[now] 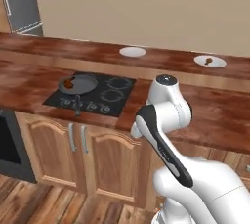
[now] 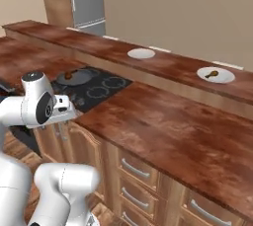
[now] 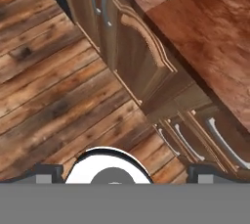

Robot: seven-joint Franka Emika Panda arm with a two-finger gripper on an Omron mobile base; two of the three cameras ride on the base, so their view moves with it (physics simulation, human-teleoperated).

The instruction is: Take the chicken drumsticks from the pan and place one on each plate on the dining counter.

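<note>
Gripper (image 3: 119, 171) is standing wide open, holding nothing; its two dark fingertips (image 3: 46, 171) are showing far apart at the bottom of the hand view. It is pointing down at the brown plank wood floor (image 3: 44, 71) and the brown wooden cabinet doors (image 3: 134, 56) under the lower reddish-brown wood table (image 3: 210, 37), well away from every task thing.

The round shallow dark-grey frying pan (image 1: 80, 83) is sitting on the black stovetop with ring burners (image 1: 110, 96), on its left side, thin black handle (image 1: 77, 104) pointing toward the cabinet front. One glossy reddish-brown chicken drumstick (image 1: 69, 83) is lying inside the pan, at its left part.

Two plain round flat white plates are resting on the long raised reddish-brown polished wood dining table (image 1: 73, 47), well apart. The left plate (image 1: 133, 52) is carrying nothing. The right plate (image 1: 210, 61) is carrying the second drumstick (image 1: 208, 61), one only.

A grey refrigerator (image 1: 19, 3) is standing at the far left. No readable writing or labels anywhere.

Counts: two drumsticks, two plates, one pan.
</note>
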